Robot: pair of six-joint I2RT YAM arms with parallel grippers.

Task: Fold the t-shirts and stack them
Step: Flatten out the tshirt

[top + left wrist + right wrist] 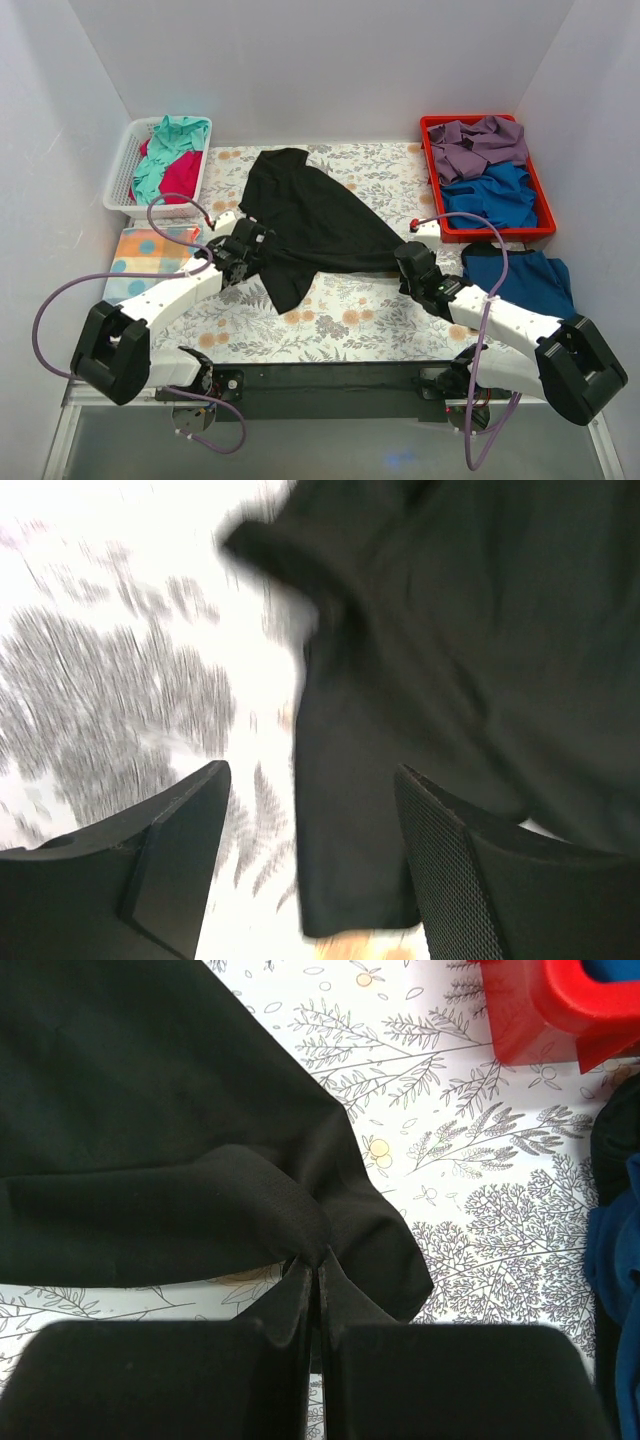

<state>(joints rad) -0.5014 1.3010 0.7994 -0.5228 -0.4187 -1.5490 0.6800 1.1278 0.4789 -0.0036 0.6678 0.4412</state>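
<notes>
A large black cloth t-shirt (320, 225) is seen lying crumpled across the middle of the grey-and-orange floral table sheet (350, 320). A bunched fold at its right corner is pinched between the fully closed fingers of the right gripper (316, 1270). The left gripper (310, 773) is held with its fingers spread wide over the shirt's left edge, and nothing is gripped by it. A dark blue cloth t-shirt (520, 280) is laid just in front of the red plastic tray (500, 235), in which purple and blue garments are piled.
</notes>
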